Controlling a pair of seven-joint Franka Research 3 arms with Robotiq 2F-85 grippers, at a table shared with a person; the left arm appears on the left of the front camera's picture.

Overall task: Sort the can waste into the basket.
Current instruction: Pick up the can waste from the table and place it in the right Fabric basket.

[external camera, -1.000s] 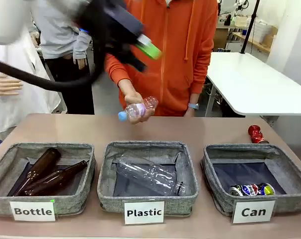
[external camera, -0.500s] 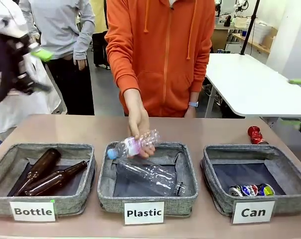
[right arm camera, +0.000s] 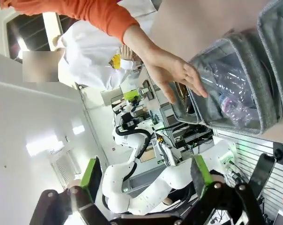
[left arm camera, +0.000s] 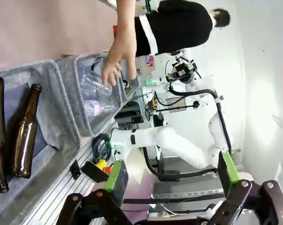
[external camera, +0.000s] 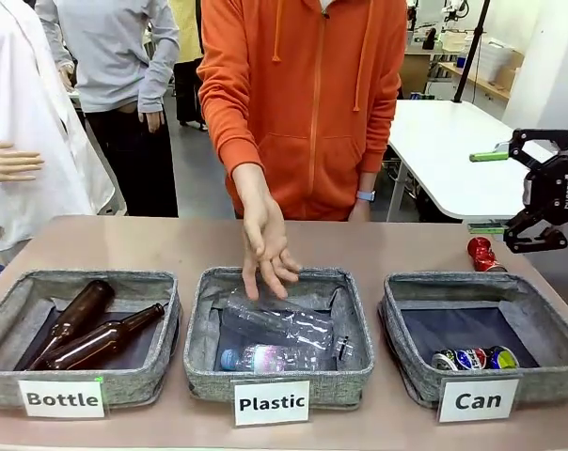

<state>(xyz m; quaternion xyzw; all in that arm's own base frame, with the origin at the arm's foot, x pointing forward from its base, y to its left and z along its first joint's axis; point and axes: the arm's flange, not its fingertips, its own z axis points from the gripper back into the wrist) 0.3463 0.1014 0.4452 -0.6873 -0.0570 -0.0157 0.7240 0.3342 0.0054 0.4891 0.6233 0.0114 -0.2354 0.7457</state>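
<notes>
A shiny red crushed can (external camera: 481,252) lies on the table just behind the grey Can basket (external camera: 406,296). A dark can (external camera: 474,358) with green, blue and white print rests at the front of that basket. My right gripper (external camera: 489,193) hangs open in the air above and slightly right of the red can, green pads far apart and nothing between them. The right wrist view has its fingers (right arm camera: 90,173) spread wide. My left gripper (left arm camera: 172,173) is open too, its fingers (left arm camera: 115,176) empty, high and left of the baskets.
The person's hand (external camera: 265,249) hovers open over the Plastic basket (external camera: 201,310), which holds clear bottles (external camera: 265,357). The Bottle basket (external camera: 7,301) at the left holds brown glass bottles (external camera: 101,340). More people stand behind the table.
The person lowered the small plastic bottle and let it drop into the Plastic basket. My left arm swung away to the left out of the front view. My right gripper came in from the right.
</notes>
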